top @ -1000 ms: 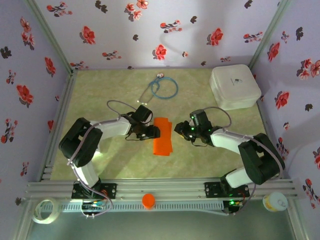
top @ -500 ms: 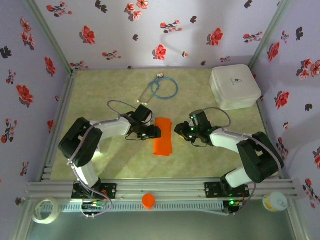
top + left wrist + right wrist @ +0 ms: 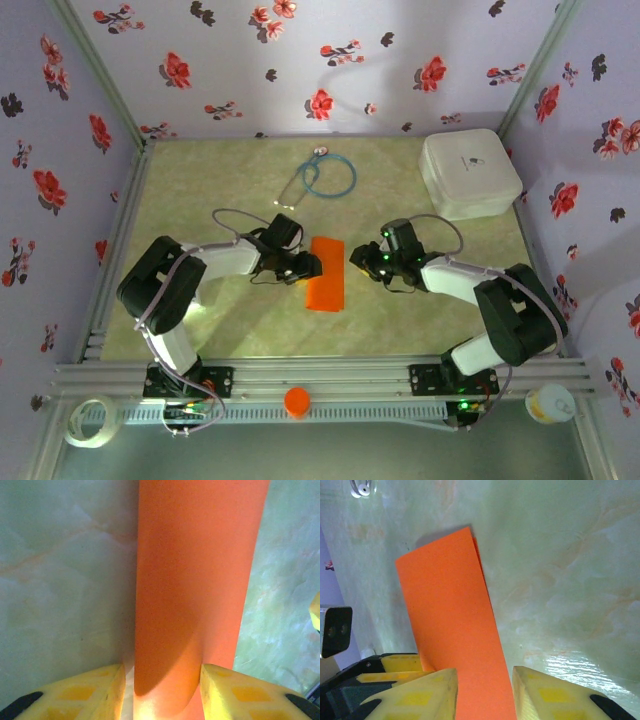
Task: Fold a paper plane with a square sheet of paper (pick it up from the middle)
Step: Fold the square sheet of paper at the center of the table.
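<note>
Sheet, form: orange paper sheet point(image 3: 327, 272), thin and bright, folded to a long narrow strip with no print on it.
Sheet, place: flat on the pale green marbled table top point(image 3: 230, 320), mid-table, long axis running near to far, slightly tilted.
Sheet vs left gripper: left gripper point(image 3: 308, 266) is at the strip's left long edge, about halfway along it.
Left gripper, state: in the left wrist view the strip point(image 3: 195, 580) runs up between the yellow fingers point(image 3: 95, 690). Jaws are parted about a strip-width. A pale sliver of table shows between one finger and the paper. The other finger sits at the paper's edge. The near end of the strip bows upward. No clamp seen.
Sheet vs right gripper: right gripper point(image 3: 358, 258) is just beside the right long edge, facing the left one across the strip.
Right gripper, state: in the right wrist view, jaws stand partly apart point(image 3: 485, 695) with the strip point(image 3: 447, 615) filling the gap. Whether the pads grip it can't be made out.
Surroundings: white rounded box point(image 3: 470, 175) far right, blue stethoscope point(image 3: 325, 175) far centre, both well apart from the sheet.
</note>
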You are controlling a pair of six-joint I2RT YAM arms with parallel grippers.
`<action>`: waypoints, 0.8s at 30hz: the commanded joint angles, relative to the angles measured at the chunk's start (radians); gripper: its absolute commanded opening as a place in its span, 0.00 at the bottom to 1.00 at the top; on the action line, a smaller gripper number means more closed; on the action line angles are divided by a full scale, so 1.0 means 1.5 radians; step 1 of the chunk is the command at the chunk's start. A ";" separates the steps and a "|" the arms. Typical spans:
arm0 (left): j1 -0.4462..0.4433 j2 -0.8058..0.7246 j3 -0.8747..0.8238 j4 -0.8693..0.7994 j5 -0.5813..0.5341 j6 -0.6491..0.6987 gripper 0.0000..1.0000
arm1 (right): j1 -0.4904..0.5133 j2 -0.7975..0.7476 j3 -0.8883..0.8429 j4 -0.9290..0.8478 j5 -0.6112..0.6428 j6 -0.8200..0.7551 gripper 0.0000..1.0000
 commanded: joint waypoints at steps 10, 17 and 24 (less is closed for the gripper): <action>-0.017 -0.015 -0.033 0.085 0.022 -0.093 0.43 | -0.016 0.001 -0.021 0.021 -0.025 -0.019 0.35; -0.024 -0.018 -0.043 0.104 0.017 -0.112 0.42 | -0.017 -0.001 -0.025 0.026 -0.028 -0.016 0.35; -0.024 -0.016 -0.027 0.040 -0.024 -0.076 0.46 | -0.017 0.003 -0.026 0.029 -0.033 -0.008 0.36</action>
